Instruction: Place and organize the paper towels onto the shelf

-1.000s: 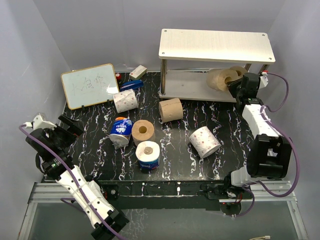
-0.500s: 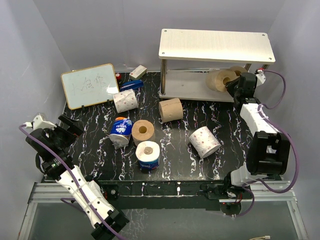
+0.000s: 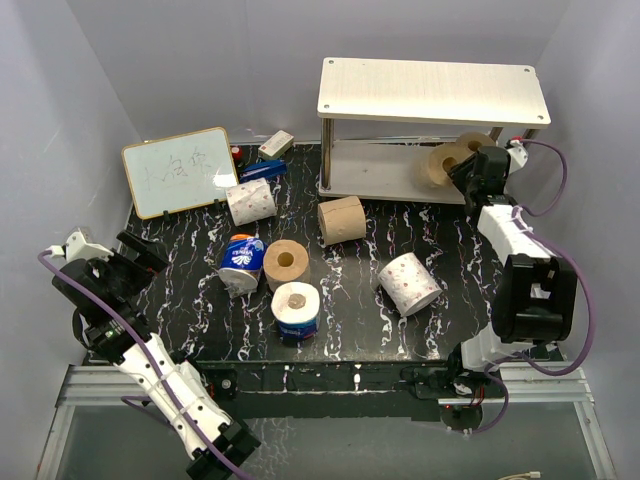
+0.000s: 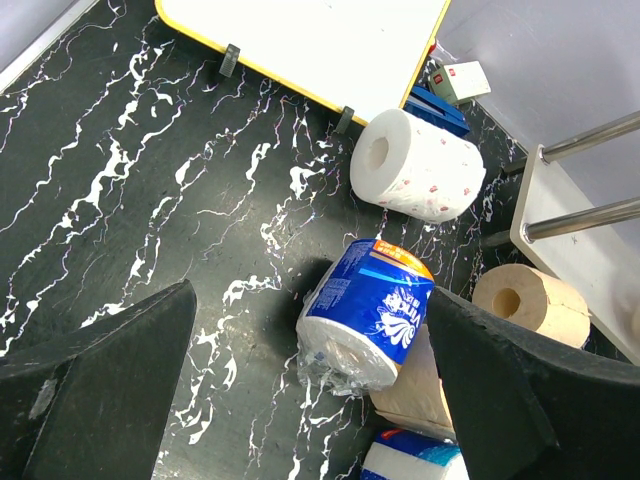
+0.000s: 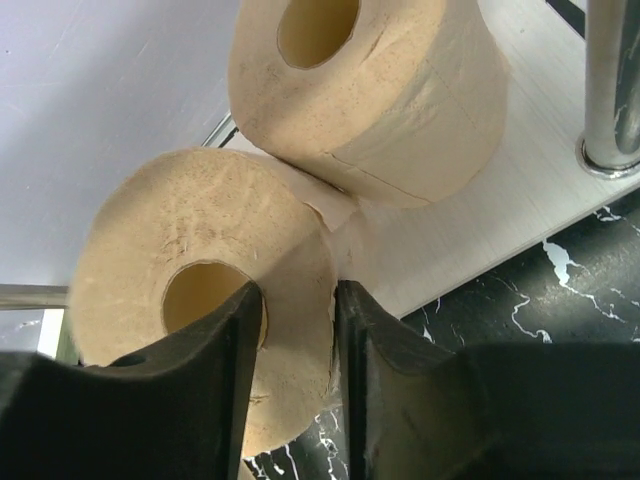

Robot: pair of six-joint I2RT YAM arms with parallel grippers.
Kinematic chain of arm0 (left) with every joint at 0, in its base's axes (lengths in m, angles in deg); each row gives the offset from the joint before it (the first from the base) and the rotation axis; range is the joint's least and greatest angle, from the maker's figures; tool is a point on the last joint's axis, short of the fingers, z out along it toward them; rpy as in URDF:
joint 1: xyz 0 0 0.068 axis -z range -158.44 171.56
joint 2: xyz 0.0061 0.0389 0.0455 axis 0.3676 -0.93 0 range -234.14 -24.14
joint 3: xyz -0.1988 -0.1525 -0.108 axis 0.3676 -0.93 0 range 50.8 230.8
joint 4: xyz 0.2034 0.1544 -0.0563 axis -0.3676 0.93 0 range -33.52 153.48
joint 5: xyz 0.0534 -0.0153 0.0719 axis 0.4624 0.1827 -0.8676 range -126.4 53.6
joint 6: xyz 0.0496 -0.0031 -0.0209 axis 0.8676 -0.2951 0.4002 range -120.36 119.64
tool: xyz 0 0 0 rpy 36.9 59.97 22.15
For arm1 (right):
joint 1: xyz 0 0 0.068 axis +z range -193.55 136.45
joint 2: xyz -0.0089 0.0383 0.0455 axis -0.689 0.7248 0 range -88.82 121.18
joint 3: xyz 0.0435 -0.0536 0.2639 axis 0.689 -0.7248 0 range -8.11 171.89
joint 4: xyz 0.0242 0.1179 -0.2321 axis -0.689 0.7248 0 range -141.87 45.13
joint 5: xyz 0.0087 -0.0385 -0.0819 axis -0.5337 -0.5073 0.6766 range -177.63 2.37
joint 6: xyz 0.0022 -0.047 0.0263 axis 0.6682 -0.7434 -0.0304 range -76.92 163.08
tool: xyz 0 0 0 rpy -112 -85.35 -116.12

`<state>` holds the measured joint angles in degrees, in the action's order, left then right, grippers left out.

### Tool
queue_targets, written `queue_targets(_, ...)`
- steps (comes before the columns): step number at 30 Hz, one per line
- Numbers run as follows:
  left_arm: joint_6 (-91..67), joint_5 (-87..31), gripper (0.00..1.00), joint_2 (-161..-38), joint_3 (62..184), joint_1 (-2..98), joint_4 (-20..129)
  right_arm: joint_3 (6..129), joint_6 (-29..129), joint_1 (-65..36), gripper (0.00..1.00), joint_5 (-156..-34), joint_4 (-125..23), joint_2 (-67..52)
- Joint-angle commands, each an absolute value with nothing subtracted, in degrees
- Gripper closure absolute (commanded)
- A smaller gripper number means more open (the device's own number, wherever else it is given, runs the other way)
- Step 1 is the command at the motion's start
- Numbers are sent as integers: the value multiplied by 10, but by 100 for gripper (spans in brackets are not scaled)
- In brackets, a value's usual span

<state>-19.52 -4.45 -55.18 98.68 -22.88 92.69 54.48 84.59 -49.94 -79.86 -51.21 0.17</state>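
The shelf (image 3: 430, 92) stands at the back right. On its lower board (image 5: 480, 220) two tan paper towels touch each other. My right gripper (image 3: 468, 172) (image 5: 298, 300) is opening around the wall of the nearer tan roll (image 5: 190, 240), one finger in its core and the other outside. The second tan roll (image 5: 370, 100) lies behind it. My left gripper (image 3: 140, 255) (image 4: 310, 330) hangs open at the left, above the mat, with a blue-wrapped roll (image 4: 375, 310) lying below and between its fingers. More rolls lie on the mat: white (image 3: 250, 201), tan (image 3: 341, 220), tan (image 3: 286, 262), white (image 3: 410, 283).
A small whiteboard (image 3: 180, 170) leans at the back left, with small boxes (image 3: 268, 158) beside it. A white roll with a blue band (image 3: 296, 310) stands near the front. A shiny shelf leg (image 5: 612, 90) stands just right of my right gripper.
My right arm has moved down a little, with the tan roll still on the lower board, up against the other tan roll. The left arm has not moved.
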Motion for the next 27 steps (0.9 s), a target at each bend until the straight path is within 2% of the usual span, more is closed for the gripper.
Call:
queue_targets(1, -198, -41, 2, -553, 983, -232, 922, 585, 836, -497, 64, -784, -587, 6)
queue_targets(4, -199, -43, 2, -551, 982, -232, 921, 588, 829, -497, 62, -777, -589, 10)
queue_targets(7, -199, -42, 2, -552, 983, -232, 922, 589, 836, -497, 48, -783, -588, 14)
queue_targets(14, -198, -41, 2, -555, 981, -232, 922, 594, 823, -496, 46, -797, -592, 7)
queue_targets(18, -198, -41, 2, -556, 981, -232, 923, 601, 715, -480, 42, -831, -527, -56)
queue_targets(20, -199, -41, 2, -555, 981, -232, 922, 563, 669, -479, 35, -871, -497, -119)
queue_targets(22, -199, -41, 2, -555, 981, -232, 921, 538, 596, -478, 9, -948, -455, -183)
queue_targets(23, -199, -40, 2, -556, 981, -232, 921, 535, 552, -478, 3, -989, -421, -210)
queue_targets(25, -198, -40, 2, -558, 982, -232, 921, 550, 451, -478, 2, -1064, -343, -246)
queue_targets(27, -198, -40, 2, -560, 982, -233, 923, 555, 416, -479, 2, -1052, -304, -271)
